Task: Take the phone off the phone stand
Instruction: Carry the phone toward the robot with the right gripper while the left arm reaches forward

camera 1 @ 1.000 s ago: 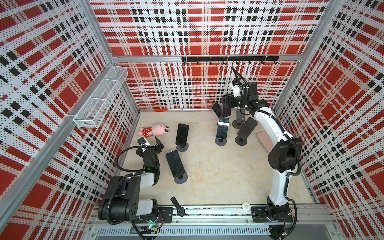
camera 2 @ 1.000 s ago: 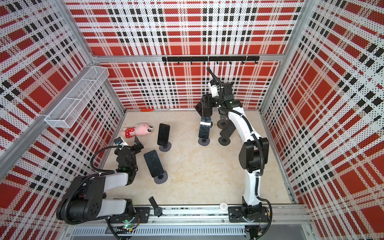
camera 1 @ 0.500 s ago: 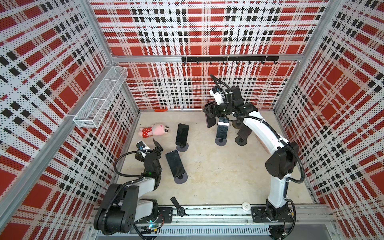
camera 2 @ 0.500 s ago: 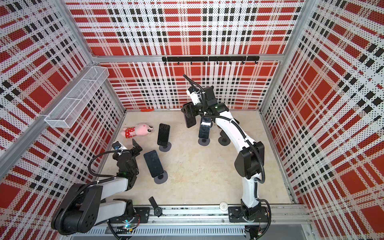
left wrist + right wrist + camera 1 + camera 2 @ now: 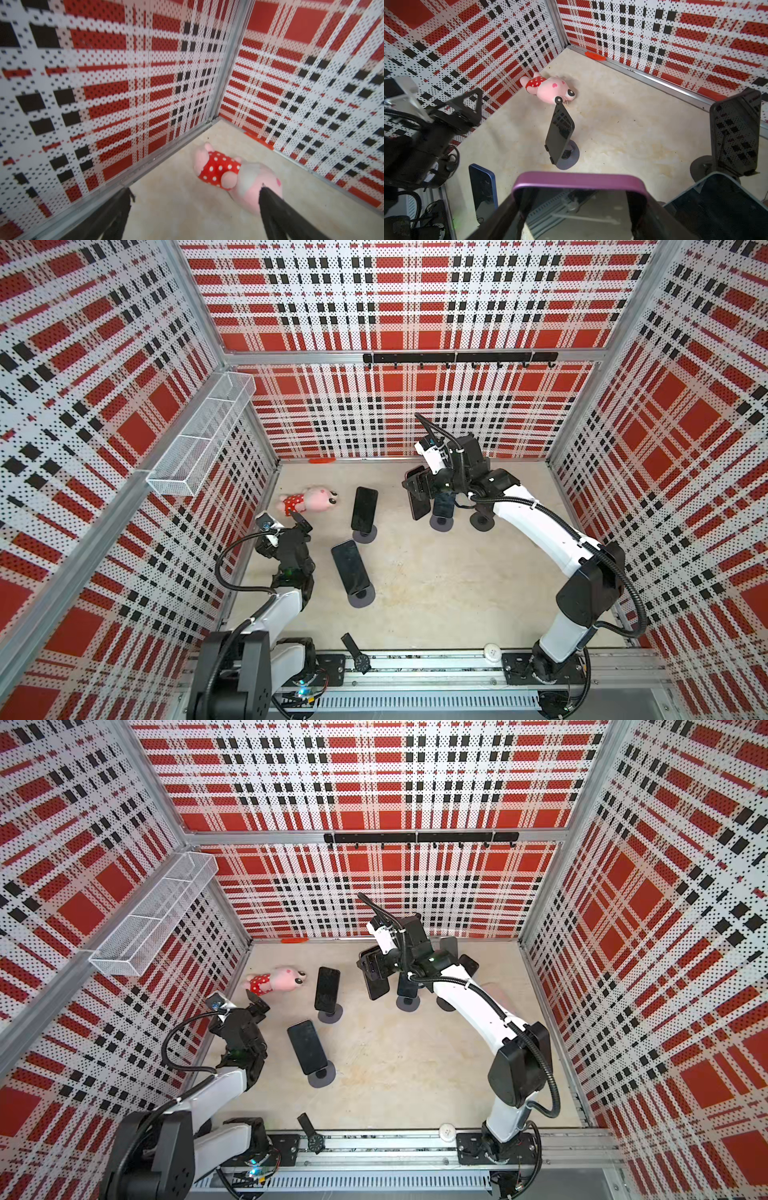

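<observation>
Above the back of the bench (image 5: 436, 597), the phone (image 5: 417, 499) is held clear of the surface, just beside a phone stand (image 5: 442, 524) that carries a second phone (image 5: 443, 504); which stand is its own cannot be told. The right fingers (image 5: 496, 226) are clamped on its two long edges. It is judged stiff, flat and fairly light. The glass face looks slippery and breakable, so the rim is best gripped, not the screen. A dark glossy screen, purple rim and rounded corners are seen. The left fingers (image 5: 112, 214) are spread wide, nothing held, near a plush toy (image 5: 224, 172).
</observation>
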You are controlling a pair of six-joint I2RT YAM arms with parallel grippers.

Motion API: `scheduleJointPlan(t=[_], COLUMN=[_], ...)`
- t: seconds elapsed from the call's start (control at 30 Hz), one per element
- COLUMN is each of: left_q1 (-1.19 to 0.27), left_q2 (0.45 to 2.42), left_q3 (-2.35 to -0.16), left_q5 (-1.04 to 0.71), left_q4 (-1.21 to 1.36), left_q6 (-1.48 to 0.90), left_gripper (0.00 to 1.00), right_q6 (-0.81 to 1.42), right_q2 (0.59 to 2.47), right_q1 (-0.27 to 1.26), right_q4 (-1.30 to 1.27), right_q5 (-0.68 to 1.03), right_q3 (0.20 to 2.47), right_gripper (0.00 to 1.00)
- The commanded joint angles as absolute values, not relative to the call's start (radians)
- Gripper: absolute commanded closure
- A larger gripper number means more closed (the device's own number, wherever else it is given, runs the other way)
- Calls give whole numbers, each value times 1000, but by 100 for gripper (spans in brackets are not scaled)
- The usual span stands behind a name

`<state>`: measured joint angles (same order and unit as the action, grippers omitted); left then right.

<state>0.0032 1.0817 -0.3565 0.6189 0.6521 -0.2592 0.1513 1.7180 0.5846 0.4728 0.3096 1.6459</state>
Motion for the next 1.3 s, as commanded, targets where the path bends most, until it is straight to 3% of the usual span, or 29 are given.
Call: scheduleJointPlan(t=[0.0, 0.27, 0.33, 0.53, 0.67, 0.83, 1.0, 1.27], left_q1=[0, -43, -120, -509, -610, -620, -601, -448], left_q2=[971, 919, 919, 969, 996, 1011, 1000, 1023], left_q3=[-391, -658, -713, -831, -872, -900, -870, -877], left_q5=[522, 541, 597, 800, 704, 531, 523, 534], left_q4=[577, 273, 214, 216, 210, 178, 166, 113], left_q6=[-248, -435, -470, -244, -137, -67, -51, -160], left_gripper=[2, 2, 2, 2, 2, 2, 2, 2], right_q6=[171, 216, 223, 235, 235, 259, 290, 279], right_q2=[1650, 1590, 1583, 1544, 1523, 1499, 1475, 1466], right_q1=[600, 627, 633, 655, 663, 702, 791, 890], right_q4=[402, 320, 314, 272, 283, 301, 303, 375], right_q5=[300, 245, 247, 116, 116, 107, 27, 35], right_q3=[1595, 1419, 1388, 1271, 1222, 1163, 1088, 1031], right_gripper=[33, 33, 33, 34, 34, 35, 35, 35])
